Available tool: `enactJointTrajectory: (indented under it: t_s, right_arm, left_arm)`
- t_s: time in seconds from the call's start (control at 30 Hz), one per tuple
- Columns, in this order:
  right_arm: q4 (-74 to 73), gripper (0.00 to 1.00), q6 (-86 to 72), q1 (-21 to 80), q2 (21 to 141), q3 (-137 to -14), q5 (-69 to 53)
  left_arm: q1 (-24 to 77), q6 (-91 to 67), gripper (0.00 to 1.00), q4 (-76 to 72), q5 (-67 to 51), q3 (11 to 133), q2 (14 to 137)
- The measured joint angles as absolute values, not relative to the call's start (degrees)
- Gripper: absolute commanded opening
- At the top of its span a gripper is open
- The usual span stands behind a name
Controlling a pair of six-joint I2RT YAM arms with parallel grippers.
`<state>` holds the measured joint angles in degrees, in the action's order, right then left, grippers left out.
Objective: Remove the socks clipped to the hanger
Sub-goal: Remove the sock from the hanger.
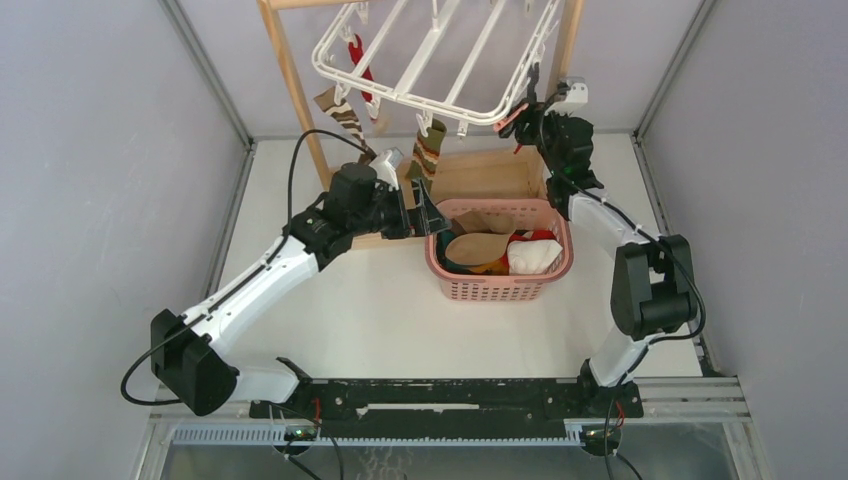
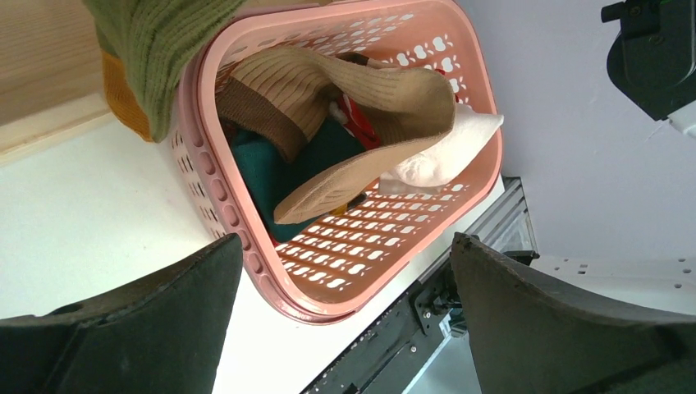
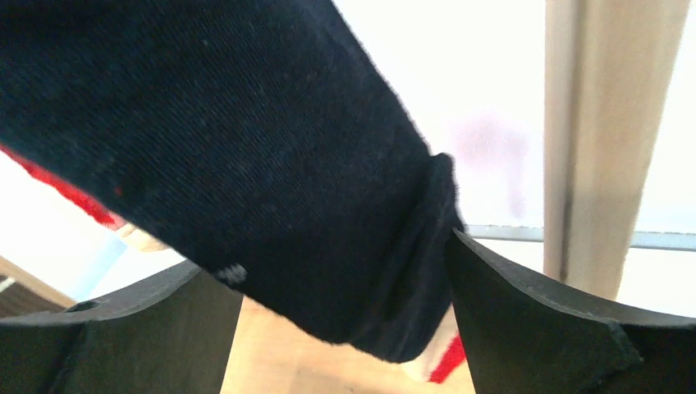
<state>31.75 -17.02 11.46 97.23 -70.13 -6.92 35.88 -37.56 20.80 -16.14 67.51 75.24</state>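
The white hanger (image 1: 440, 108) hangs tilted from a wooden stand. Clipped to it are a red sock (image 1: 358, 62), a brown striped sock (image 1: 343, 115) and a green-and-brown striped sock (image 1: 430, 145), whose green toe (image 2: 156, 41) shows in the left wrist view. My right gripper (image 1: 538, 112) is raised at the hanger's front right corner. It is open, with a navy sock (image 3: 246, 164) hanging between its fingers (image 3: 341, 271) and brushing the right one. My left gripper (image 1: 428, 212) is open and empty beside the pink basket's left rim (image 2: 345, 254).
The pink basket (image 1: 500, 290) holds loose socks: tan (image 2: 353, 172), teal (image 2: 263, 176) and white (image 2: 443, 160). The wooden stand's post (image 1: 295, 90) and base board (image 1: 490, 175) sit behind the basket. Grey walls enclose both sides.
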Motion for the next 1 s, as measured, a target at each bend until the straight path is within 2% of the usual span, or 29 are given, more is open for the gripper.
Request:
enactJointTrajectory:
  t_s: [0.07,0.13,0.3,0.37,0.4,0.7,1.0]
  right_arm:
    - [31.73,0.78,-17.15,11.44,97.67,-71.09,-5.52]
    - [31.64,0.62,-17.34,11.42,97.78,-71.31,-4.75]
    - [31.2,0.34,-18.28,11.25,97.93,-71.31,-4.82]
    - [30.68,0.19,-18.63,11.05,97.93,-71.31,-5.19]
    - [30.39,0.16,-18.63,10.94,97.93,-71.31,-5.34]
    - [27.14,0.15,-19.57,10.57,97.34,-71.24,-7.42]
    - [21.23,0.12,-19.99,10.59,89.17,-70.02,-10.74]
  left_arm:
    - [35.88,-37.47,1.0,20.8,-16.12,67.51,75.24]
    - [35.88,-37.45,1.0,20.82,-16.08,67.51,75.24]
    - [35.88,-37.34,1.0,20.99,-16.03,67.51,75.22]
    - [35.88,-37.26,1.0,21.1,-16.03,67.51,75.13]
    - [35.88,-37.21,1.0,21.19,-16.03,67.51,75.05]
    - [35.88,-37.06,1.0,21.71,-15.11,67.51,72.62]
    - [35.88,-37.26,1.0,21.54,-13.63,66.06,66.59]
